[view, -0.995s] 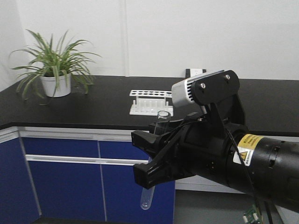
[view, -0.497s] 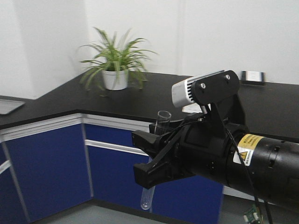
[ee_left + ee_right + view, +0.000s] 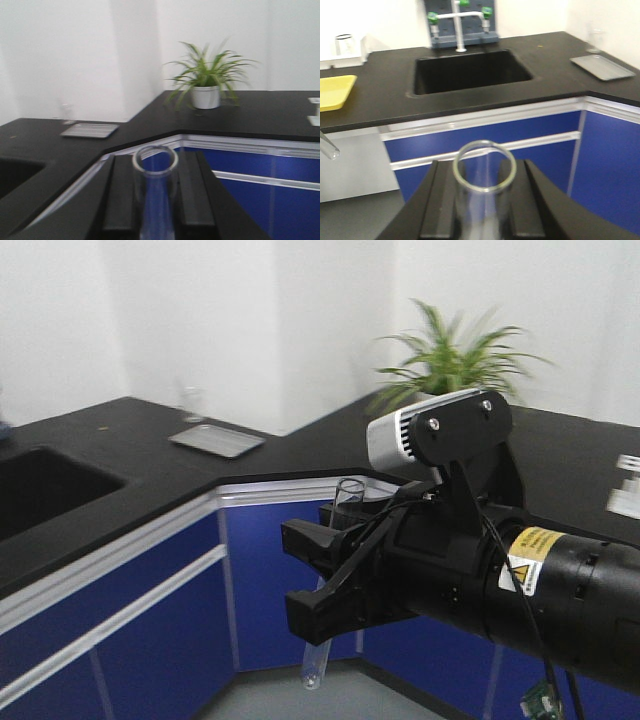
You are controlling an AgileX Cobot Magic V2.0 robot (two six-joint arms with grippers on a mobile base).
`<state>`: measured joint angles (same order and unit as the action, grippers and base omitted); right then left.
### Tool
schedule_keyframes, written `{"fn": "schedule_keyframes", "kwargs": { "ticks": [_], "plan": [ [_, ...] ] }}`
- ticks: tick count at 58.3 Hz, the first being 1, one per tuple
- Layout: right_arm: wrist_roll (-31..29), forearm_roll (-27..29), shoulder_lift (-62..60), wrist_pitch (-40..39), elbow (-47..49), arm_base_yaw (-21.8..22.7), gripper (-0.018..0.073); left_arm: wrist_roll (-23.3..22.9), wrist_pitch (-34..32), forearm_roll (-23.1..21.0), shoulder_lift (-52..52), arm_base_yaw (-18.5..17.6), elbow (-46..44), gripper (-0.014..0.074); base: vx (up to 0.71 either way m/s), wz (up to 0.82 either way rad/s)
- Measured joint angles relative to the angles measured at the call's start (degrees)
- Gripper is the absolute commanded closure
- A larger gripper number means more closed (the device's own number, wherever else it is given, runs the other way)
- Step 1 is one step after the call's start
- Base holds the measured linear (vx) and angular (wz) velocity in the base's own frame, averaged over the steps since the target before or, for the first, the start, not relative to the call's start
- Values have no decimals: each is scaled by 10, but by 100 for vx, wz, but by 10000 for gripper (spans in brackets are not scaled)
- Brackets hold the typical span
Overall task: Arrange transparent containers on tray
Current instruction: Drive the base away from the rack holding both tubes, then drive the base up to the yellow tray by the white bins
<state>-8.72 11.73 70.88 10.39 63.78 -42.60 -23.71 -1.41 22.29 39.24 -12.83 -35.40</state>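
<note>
Backdrop: black bench [image 3: 380, 95], blue cabinets [image 3: 495, 135]
Left tool [image 3: 155, 210]: closed on slim clear glass test tube [image 3: 155, 190]
Right tool [image 3: 484, 210]: clamping second clear glass tube [image 3: 482, 195]
Bright-yellow plastic tray [image 3: 332, 92]: on bench

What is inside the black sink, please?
Nothing shows inside the sink: only bare dark walls and floor. Its near wall and the front strip of floor are hidden behind the counter edge.
</note>
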Motion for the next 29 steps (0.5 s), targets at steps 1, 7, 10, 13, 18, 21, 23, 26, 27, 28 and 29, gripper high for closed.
{"fn": "schedule_keyframes", "kwargs": {
  "ticks": [1,7,10,13,18,21,23,26,27,28,29],
  "plan": [
    [0,0,0,0,0,0,477,0,0,0,0,0,0,503,7,67],
    [0,0,0,0,0,0,477,0,0,0,0,0,0,503,9,67],
    [0,0,0,0,0,0,477,0,0,0,0,0,0,503,11,67],
    [0,0,0,0,0,0,477,0,0,0,0,0,0,503,12,66],
    [0,0,0,0,0,0,477,0,0,0,0,0,0,503,14,65],
    [0,0,0,0,0,0,477,0,0,0,0,0,0,503,15,63],
    [0,0,0,0,0,0,477,0,0,0,0,0,0,503,15,63],
    [0,0,0,0,0,0,477,0,0,0,0,0,0,503,16,62],
    [0,0,0,0,0,0,477,0,0,0,0,0,0,503,16,62],
    [0,0,0,0,0,0,477,0,0,0,0,0,0,503,16,62],
    [0,0,0,0,0,0,477,0,0,0,0,0,0,503,16,63]
  ]
}}
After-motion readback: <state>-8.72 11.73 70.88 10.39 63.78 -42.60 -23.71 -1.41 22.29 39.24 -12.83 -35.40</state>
